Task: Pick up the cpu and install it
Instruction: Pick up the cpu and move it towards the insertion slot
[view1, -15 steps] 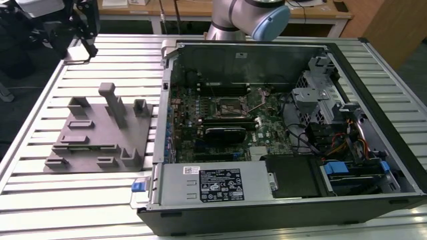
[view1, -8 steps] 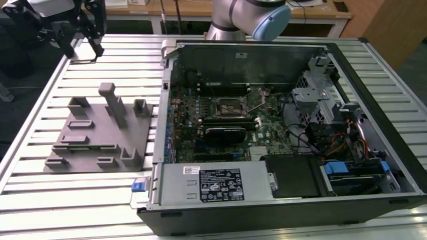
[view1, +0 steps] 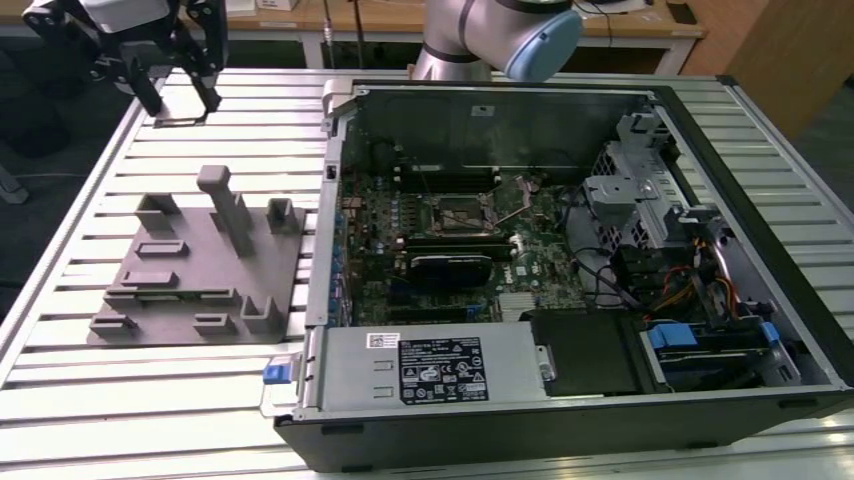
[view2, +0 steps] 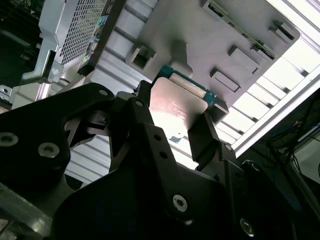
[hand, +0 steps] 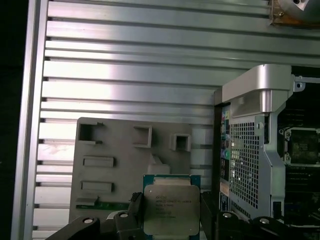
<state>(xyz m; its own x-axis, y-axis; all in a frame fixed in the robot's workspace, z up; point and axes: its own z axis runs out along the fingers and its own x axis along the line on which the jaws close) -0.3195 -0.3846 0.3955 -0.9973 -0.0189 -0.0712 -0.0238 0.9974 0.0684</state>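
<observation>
Illegible print on cpu, label

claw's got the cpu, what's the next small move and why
Probably carry it toward the exterior view's right, over the open case. The claw is shut on the cpu at the far left of that view, off the grey fixture plate, while the dark-framed socket sits inside the case.

- Exterior view: high and off the arm, angled down over the slatted table. It takes in the whole open computer case and the grey block plate.
- First wrist view: faces straight down from well above the plate, with the cpu close to the lens.
- Second wrist view: tight and oblique, looking past the gripper clamped on the cpu.
- All three share the plate and the case's rear edge.
</observation>
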